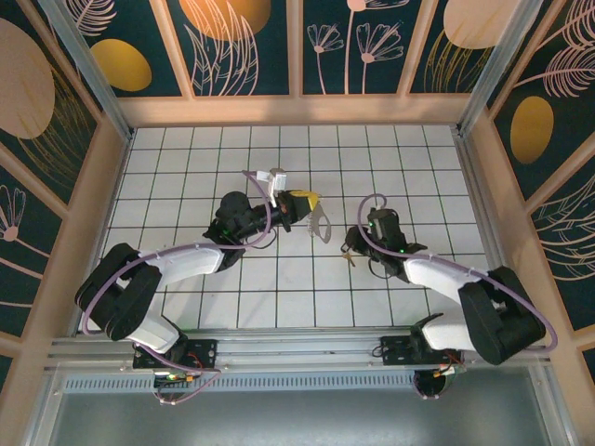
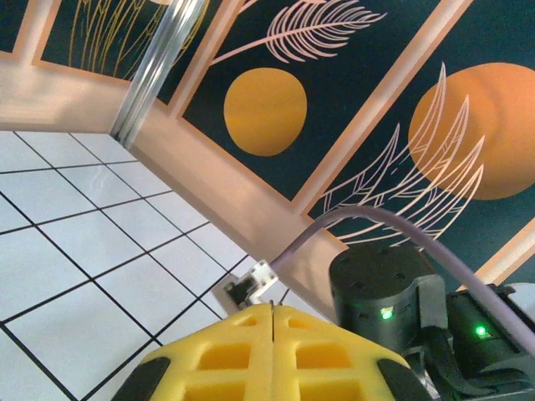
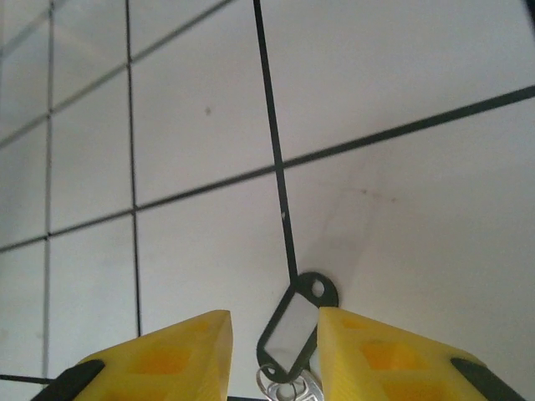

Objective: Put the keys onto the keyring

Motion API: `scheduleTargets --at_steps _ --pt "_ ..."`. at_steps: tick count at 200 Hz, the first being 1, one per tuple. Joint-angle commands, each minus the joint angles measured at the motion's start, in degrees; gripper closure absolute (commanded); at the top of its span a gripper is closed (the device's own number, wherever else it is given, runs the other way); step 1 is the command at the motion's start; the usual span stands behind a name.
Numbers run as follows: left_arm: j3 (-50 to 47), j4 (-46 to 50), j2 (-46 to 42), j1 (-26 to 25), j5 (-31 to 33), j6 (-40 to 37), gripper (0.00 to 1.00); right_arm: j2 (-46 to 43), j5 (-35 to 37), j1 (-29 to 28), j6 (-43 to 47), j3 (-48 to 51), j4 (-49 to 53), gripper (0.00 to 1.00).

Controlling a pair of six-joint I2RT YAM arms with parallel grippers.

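1. Right gripper (image 3: 273,330), its parted jaws straddling the keys (image 3: 290,327) flat on the bench (image 3: 401,209): an off-centre squeeze could skid them.
2. Left gripper (image 2: 273,311), jaws clenched on the keyring (image 1: 320,224) just left, may let it twist.

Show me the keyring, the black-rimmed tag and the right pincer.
keyring (image 1: 322,225): top view, on its pale loop.
black-rimmed tag (image 3: 291,330): right wrist view, on its clear window.
right pincer (image 3: 273,317): right wrist view, midway between its yellow fingertips.
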State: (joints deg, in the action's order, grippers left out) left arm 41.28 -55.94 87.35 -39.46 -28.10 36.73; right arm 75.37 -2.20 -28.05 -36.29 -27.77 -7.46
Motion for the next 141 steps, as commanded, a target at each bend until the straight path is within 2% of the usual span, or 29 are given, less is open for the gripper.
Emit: scheduleTargets --at_steps 1,65,141 --pt "-0.22 -3.59 -2.18 -0.44 0.4 0.47 1.0 1.5 3.92 -1.62 3.6 -2.72 1.6 0.69" --pt "0.73 -2.41 -2.32 -0.41 -0.38 0.25 1.0 2.58 1.84 -5.05 10.76 -1.57 0.3 0.69" --pt "1.96 -2.6 -1.13 -0.41 -1.04 0.89 1.0 6.31 7.29 -7.68 13.61 -3.58 4.76 0.73"
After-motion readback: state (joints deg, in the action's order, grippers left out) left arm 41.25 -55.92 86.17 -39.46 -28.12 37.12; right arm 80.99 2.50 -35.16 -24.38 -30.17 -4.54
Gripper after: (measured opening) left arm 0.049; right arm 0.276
